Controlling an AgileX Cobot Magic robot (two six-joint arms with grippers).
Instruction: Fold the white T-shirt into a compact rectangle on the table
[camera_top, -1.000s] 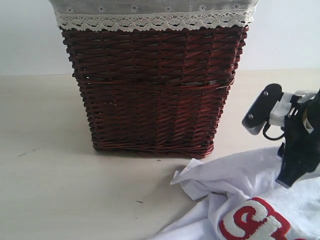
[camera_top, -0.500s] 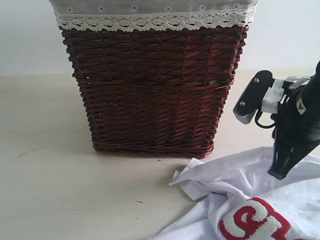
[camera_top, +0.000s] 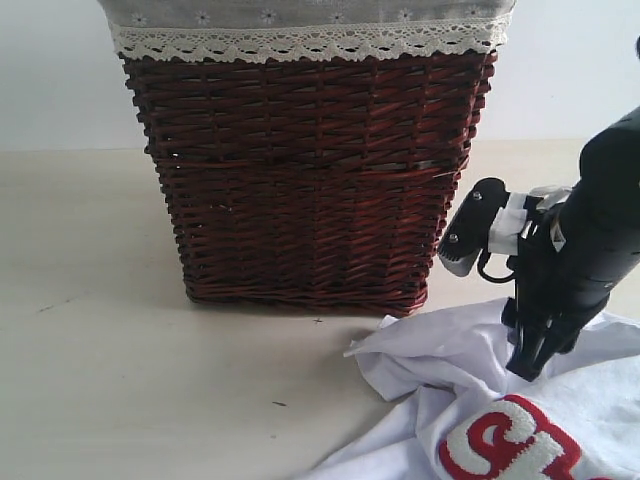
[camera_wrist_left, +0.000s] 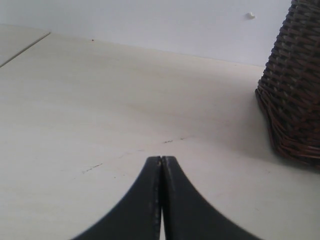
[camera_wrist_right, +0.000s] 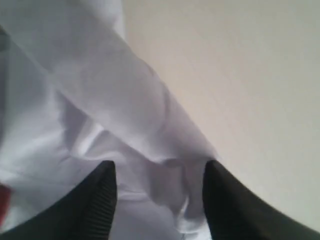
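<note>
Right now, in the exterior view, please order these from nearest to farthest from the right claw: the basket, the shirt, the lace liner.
1. Shirt: lies directly under the right claw.
2. Basket: stands to the left of the claw in this view.
3. Lace liner: high on the basket's rim.

A pale beige surface (camera_top: 100, 330) is spreading across the lower frame. A dark red wicker basket (camera_top: 310, 180) is standing on it at upper centre. The white T-shirt (camera_top: 450, 350) is lying crumpled at lower right, near the basket's foot.
</note>
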